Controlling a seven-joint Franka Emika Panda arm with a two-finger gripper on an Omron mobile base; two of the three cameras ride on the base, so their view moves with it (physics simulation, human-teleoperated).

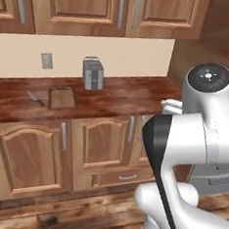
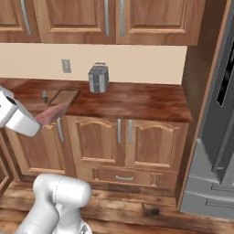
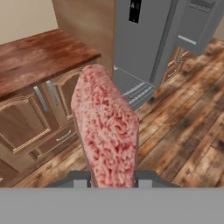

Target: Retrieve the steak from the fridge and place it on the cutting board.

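Observation:
The steak (image 3: 105, 127), a pink slab with white marbling, stands on edge between my dark fingertips (image 3: 146, 179), and my gripper (image 3: 113, 179) is shut on it. From the right base view the steak (image 2: 53, 114) sticks out of the gripper (image 2: 43, 118) in front of the counter edge, just below and short of the cutting board (image 2: 64, 97). The cutting board (image 1: 63, 98) lies bare on the reddish counter, left of the toaster. The grey fridge (image 2: 219, 137) stands at the right, also in the hand view as the fridge (image 3: 153, 39).
A knife (image 1: 36, 98) lies just left of the board. A grey toaster (image 1: 92, 73) stands against the wall. Wooden cabinets (image 2: 123, 141) run under the counter (image 1: 122, 100), with upper cabinets above. My own white arm (image 1: 198, 138) blocks the right of the left base view.

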